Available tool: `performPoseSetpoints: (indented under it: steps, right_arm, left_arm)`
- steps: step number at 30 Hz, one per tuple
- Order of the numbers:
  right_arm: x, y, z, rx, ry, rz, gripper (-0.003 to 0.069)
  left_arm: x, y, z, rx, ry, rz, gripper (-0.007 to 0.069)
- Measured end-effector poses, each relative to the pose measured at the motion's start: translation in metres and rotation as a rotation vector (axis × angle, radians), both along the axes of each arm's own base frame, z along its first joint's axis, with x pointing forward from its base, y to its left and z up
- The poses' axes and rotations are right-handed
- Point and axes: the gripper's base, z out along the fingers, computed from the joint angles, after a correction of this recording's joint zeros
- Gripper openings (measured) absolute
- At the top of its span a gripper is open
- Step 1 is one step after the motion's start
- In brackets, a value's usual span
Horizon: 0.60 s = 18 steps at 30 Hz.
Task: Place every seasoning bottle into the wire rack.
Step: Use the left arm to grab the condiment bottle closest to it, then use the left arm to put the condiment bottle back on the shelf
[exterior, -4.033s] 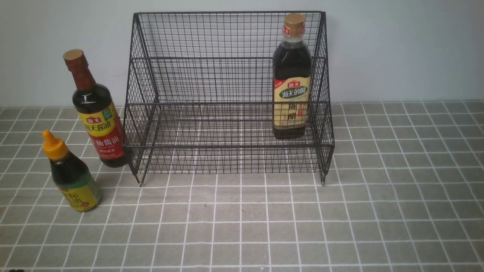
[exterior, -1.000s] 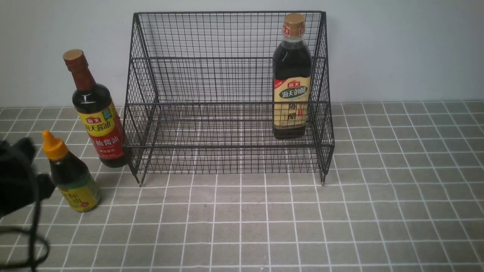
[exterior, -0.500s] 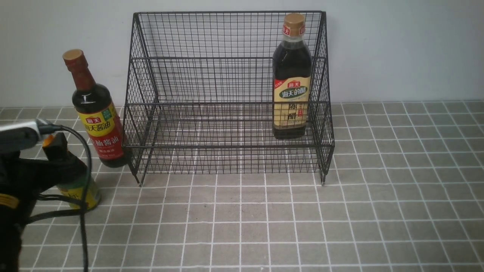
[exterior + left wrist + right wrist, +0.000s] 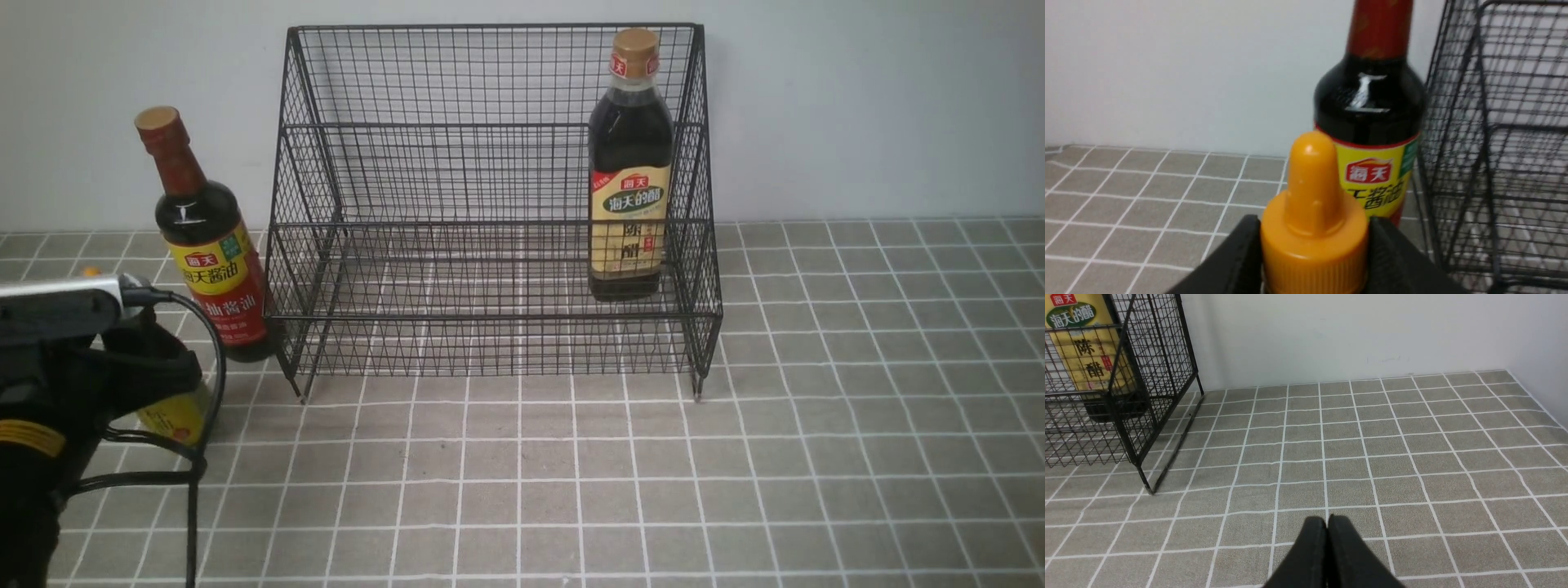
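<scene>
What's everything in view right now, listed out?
wire rack: one, black, back centre
tan-capped bottle: one, dark, beige label, upright in the rack's lower tier, right end
red-necked bottle: one, dark, yellow-red label, on tiles left of the rack
orange-nozzle bottle: one, yellow label, front left, outside the rack
tiled surface: one, grey, white lines
left gripper: one, black, closed on the orange-nozzle bottle's cap
right gripper: one, black, shut, empty, right of the rack

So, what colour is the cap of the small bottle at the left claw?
Orange; the cap shows best in the left wrist view.
</scene>
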Motion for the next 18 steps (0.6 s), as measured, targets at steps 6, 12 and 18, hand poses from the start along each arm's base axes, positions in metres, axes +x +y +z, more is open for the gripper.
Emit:
performPoseSetpoints:
  steps: [6, 12, 18]
  right_arm:
    - [0.0, 0.0, 0.0, 0.0, 0.0, 0.0, -0.0012]
    - [0.0, 0.0, 0.0, 0.0, 0.0, 0.0, -0.0012]
    - [0.0, 0.0, 0.0, 0.0, 0.0, 0.0, -0.0012]
  left_arm:
    - [-0.028, -0.003, 0.034, -0.03, 0.013, -0.035, 0.0288]
    - [-0.041, -0.01, 0.097, 0.017, -0.06, -0.117, 0.0288]
    - [-0.03, -0.027, 0.145, 0.068, -0.134, -0.217, 0.0288]
